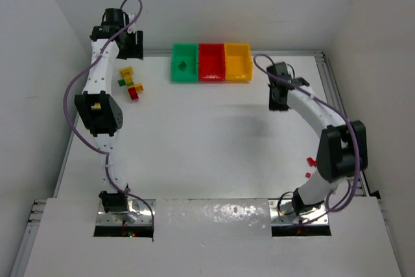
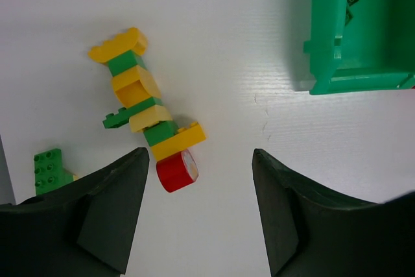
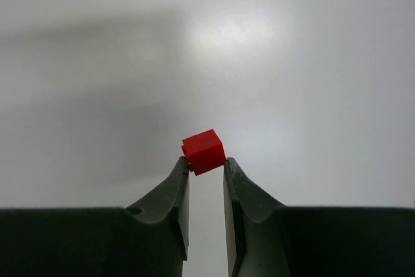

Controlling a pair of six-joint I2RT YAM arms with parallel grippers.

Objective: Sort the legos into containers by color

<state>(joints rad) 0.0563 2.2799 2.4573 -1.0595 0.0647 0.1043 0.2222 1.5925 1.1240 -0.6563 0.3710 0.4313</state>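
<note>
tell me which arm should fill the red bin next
Right. The right arm has its jaws shut on a red brick, not far from the red bin. The left arm has open, empty jaws above the mixed pile.

A red brick [image 3: 203,150] is being framed by the black right tool [image 3: 206,164]. A green bin [image 1: 184,63], a red bin [image 1: 211,61] and a yellow bin [image 1: 238,61] are being shown on the white surface [image 1: 214,134]. A yellow-and-green brick stack [image 2: 146,118], red-tipped, is lying on the table.

Glossy plastic legos [image 2: 139,89] and green container [image 2: 324,43]; matt, smooth table [image 2: 227,30].
</note>
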